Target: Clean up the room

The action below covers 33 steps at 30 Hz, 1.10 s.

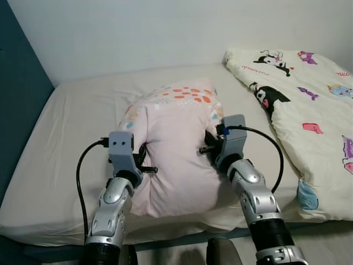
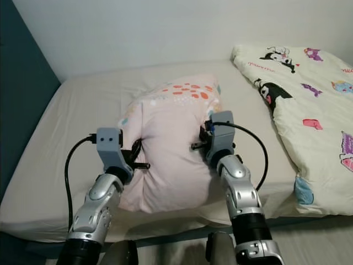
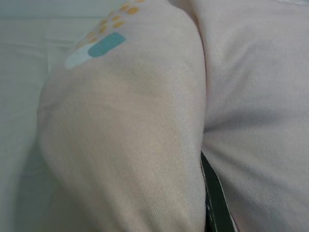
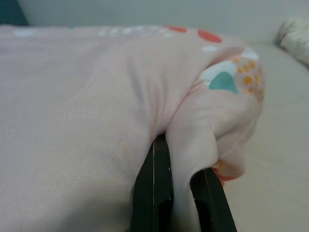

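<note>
A pink pillow (image 1: 176, 149) with orange and teal spots on its far end rests on the beige bed (image 1: 77, 138). My left gripper (image 1: 142, 160) is shut on the pillow's left side, its fingers buried in the fabric. My right gripper (image 1: 212, 141) is shut on the right side. In the right wrist view two black fingers (image 4: 154, 193) pinch a fold of the pink pillow (image 4: 87, 121). The left wrist view has pillow fabric (image 3: 145, 135) bulging over one black finger (image 3: 215, 203).
A cream duvet (image 1: 309, 105) with cartoon prints lies on the bed's right half. A white wall (image 1: 165, 27) runs behind the bed, and a dark teal headboard (image 1: 16, 99) stands at the left. The bed's front edge (image 1: 182, 229) is just before my arms.
</note>
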Available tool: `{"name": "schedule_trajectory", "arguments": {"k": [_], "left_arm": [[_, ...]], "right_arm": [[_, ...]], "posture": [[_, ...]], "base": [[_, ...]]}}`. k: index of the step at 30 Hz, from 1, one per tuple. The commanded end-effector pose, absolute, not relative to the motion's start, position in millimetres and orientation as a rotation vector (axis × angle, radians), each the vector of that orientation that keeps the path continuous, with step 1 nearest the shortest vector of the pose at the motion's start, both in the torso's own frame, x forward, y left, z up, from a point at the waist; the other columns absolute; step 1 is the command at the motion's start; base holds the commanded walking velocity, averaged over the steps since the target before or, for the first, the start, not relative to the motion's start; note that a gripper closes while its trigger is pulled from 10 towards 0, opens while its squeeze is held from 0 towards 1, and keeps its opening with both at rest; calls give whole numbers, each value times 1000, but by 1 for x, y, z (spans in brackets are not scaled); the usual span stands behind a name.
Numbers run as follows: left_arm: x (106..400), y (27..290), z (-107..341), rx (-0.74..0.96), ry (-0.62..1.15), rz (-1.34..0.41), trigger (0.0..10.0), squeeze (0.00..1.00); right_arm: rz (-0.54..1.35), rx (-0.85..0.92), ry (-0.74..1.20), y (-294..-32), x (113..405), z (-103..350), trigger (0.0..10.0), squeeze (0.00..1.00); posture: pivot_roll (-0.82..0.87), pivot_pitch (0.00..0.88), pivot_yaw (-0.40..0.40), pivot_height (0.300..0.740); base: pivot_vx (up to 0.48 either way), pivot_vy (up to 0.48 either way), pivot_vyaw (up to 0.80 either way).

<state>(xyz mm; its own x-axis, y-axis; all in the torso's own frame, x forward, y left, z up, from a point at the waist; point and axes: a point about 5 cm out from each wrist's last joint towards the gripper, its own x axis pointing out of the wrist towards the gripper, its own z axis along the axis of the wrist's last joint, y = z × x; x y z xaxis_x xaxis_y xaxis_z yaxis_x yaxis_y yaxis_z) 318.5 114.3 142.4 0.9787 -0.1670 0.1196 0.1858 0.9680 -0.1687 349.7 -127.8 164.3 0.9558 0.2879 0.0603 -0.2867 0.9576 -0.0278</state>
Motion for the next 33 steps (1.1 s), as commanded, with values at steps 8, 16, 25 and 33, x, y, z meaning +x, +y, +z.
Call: {"name": "schedule_trajectory", "arguments": {"k": [8, 16, 25, 33], "left_arm": [[315, 113, 155, -131, -196, -166, 10000, 0], [316, 115, 156, -121, -206, -140, 10000, 0], [313, 117, 151, -109, -197, -112, 10000, 0], [310, 119, 150, -117, -202, -102, 10000, 0]], "right_arm": [[301, -9, -79, -121, 345, 158, 10000, 0], [295, -21, -76, -121, 346, 155, 10000, 0], [295, -28, -80, -122, 346, 154, 10000, 0], [275, -47, -103, -122, 344, 152, 10000, 0]], "posture": [[-14, 52, 3, 648], [-7, 54, 1, 693], [-5, 57, -3, 733], [-1, 63, -2, 740]], "base": [[0, 0, 0], [0, 0, 0], [0, 0, 0], [0, 0, 0]]}}
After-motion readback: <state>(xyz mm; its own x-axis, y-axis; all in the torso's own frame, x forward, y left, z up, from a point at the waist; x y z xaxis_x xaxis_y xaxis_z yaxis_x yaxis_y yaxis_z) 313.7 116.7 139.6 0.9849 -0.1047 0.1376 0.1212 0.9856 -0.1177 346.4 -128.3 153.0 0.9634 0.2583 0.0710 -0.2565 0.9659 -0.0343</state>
